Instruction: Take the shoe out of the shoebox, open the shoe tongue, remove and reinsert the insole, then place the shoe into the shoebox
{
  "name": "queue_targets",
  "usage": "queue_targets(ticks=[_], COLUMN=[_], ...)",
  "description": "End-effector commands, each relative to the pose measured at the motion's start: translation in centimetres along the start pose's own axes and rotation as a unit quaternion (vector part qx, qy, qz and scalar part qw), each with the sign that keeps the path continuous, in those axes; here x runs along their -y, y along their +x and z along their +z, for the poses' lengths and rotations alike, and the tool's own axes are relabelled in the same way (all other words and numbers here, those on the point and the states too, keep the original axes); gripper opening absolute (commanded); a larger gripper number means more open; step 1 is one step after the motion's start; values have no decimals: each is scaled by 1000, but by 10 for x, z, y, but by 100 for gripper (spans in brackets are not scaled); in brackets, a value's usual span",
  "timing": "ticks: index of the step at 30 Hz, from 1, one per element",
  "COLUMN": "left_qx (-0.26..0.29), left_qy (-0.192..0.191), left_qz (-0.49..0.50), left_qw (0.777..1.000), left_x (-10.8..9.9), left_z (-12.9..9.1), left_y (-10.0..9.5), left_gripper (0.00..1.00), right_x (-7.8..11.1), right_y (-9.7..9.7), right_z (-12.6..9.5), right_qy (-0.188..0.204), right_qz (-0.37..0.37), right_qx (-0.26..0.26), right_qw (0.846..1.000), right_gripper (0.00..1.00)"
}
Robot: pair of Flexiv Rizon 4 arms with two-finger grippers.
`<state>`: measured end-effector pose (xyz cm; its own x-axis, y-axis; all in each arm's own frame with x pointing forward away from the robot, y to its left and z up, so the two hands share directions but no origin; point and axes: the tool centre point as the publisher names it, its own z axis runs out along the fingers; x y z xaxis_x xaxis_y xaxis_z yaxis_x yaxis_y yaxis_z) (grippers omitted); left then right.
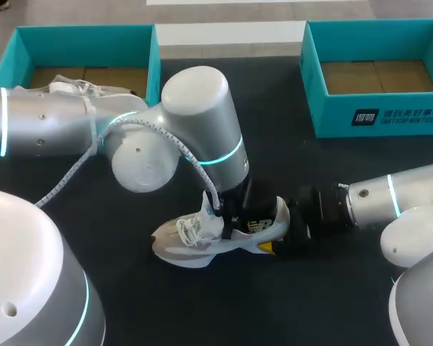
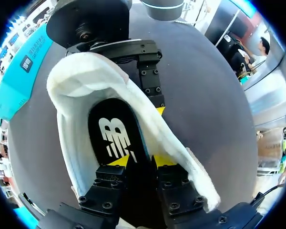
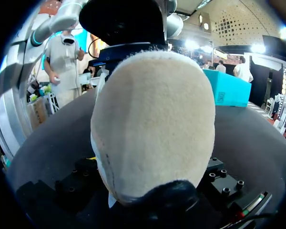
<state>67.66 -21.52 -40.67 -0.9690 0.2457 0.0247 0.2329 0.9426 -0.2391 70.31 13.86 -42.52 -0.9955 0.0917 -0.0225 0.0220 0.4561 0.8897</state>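
A white and grey shoe [image 1: 202, 241] stands upright on the dark table. My left gripper [image 2: 142, 160] reaches down into its opening. Its yellow tips stand slightly apart, open, just above the black insole [image 2: 112, 133], which lies flat inside the shoe. My right gripper [image 1: 276, 232] comes in from the right and is shut on the shoe's heel [image 3: 152, 119], which sits between its fingers. One of its fingers [image 2: 151, 81] presses the collar's outer side. The other is hidden behind the shoe.
A teal shoebox [image 1: 153, 61] at the back left holds another white shoe [image 1: 76, 88]. A second teal shoebox [image 1: 310, 79] stands open at the back right. My left arm's elbow [image 1: 202, 122] hangs over the table's middle.
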Motion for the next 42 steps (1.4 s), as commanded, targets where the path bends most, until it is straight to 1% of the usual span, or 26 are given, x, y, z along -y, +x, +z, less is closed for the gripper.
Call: queue_targets(ticks=[1, 4, 5, 6, 12, 17, 19, 23, 29, 36, 42], left_qx=[2, 1, 0, 1, 1, -11, -15, -17, -20, -35, -60], left_qy=[-5, -6, -7, -9, -9, -15, -3, 8, 19, 29, 63], left_qz=[0, -3, -3, -4, -9, -14, -20, -24, -28, -37, -47], left_qw=[1000, 1000, 1000, 1000, 1000, 1000, 1000, 1000, 999, 998, 995], left_x=[1, 0, -1, -1, -6, -9, -10, -11, -14, -18, -21], left_z=[17, 20, 20, 20, 8, -6, -13, -25, -38, -51, -67], left_y=[-1, -2, -2, -3, -5, -5, -4, -3, -2, -4, -5], left_gripper=[29, 23, 10, 0, 0, 0, 0, 0, 0, 0, 0], right_x=[2, 2, 2, 2, 2, 2, 2, 2, 2, 2, 2], right_y=[-1, -1, -1, -1, -1, -1, -1, -1, -1, -1, -1], right_z=[5, 5, 5, 5, 5, 5, 5, 5, 5, 5, 5], right_qy=[1, 1, 1, 1, 1, 1, 1, 1, 1, 1, 1], right_qz=[0, 0, 0, 0, 0, 0, 0, 0, 0, 0, 0], right_qx=[2, 2, 2, 2, 2, 2, 2, 2, 2, 2, 2], right_qw=[1000, 1000, 1000, 1000, 1000, 1000, 1000, 1000, 1000, 1000, 1000], right_gripper=[0, 0, 0, 0, 0, 0, 0, 0, 0, 0, 0])
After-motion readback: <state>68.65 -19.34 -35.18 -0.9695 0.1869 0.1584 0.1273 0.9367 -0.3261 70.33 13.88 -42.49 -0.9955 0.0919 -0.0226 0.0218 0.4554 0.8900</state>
